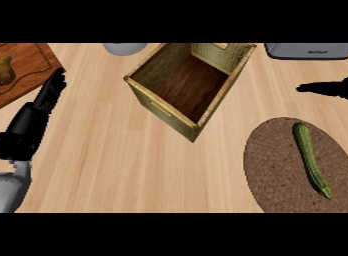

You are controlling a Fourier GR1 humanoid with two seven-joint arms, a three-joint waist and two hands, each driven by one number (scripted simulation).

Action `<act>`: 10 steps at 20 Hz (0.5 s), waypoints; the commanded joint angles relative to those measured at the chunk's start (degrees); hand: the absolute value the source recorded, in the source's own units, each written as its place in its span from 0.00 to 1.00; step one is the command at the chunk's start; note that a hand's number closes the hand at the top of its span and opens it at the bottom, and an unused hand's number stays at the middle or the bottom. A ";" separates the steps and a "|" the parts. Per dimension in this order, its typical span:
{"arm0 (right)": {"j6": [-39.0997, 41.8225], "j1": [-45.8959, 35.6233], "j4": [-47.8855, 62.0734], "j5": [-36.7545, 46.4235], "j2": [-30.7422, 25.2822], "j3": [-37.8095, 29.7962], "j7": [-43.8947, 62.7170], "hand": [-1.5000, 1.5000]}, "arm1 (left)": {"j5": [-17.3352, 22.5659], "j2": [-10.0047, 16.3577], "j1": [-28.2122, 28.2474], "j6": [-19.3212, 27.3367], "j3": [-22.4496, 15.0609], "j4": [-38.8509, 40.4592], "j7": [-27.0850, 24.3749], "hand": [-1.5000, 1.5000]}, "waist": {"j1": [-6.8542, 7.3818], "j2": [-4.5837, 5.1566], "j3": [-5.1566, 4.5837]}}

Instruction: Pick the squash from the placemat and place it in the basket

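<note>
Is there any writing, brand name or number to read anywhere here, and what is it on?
Grey appliance at the counter's far right: one short dark word, too blurred to read.
No other text shows: none on the basket, the placemat or the cutting board.

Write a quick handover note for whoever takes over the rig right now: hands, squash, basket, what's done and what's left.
Left hand: open, resting at the view's left, holding nothing.
Right hand: at the right edge, partly out of view, apart from the squash.
Squash: lying on the placemat, not yet picked up.
Basket: mid-counter, nothing in it.
Done: nothing yet.
Left: grasp the squash, likely with the right hand, carry it over and set it in the basket.
</note>
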 commanded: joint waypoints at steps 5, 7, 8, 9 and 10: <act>0.09 2.40 1.73 11.32 6.96 5.17 -0.38 0.00 | -2.16 -2.29 1.77 -0.87 0.25 -0.80 -0.76 0.50 | 0.04 -0.01 -0.01; 1.21 3.45 3.91 14.53 5.29 3.76 -5.98 0.00 | -2.45 -2.78 -2.64 -1.99 1.66 4.39 -0.79 0.50 | -0.38 0.06 -0.01; -1.40 6.47 2.46 16.41 5.70 4.52 -6.06 0.00 | -1.18 -0.09 0.73 -2.17 3.10 -5.22 4.33 0.50 | -0.05 -0.12 0.03; -1.70 8.84 1.45 17.51 4.95 3.92 -7.84 0.00 | -1.88 -1.42 3.53 -3.05 3.03 -0.58 -2.75 0.50 | -0.35 -0.09 0.00; -3.71 7.12 5.32 21.47 6.15 5.18 -11.60 0.00 | -2.32 -2.49 -1.95 -2.55 3.23 2.47 0.03 0.50 | -0.30 0.05 0.02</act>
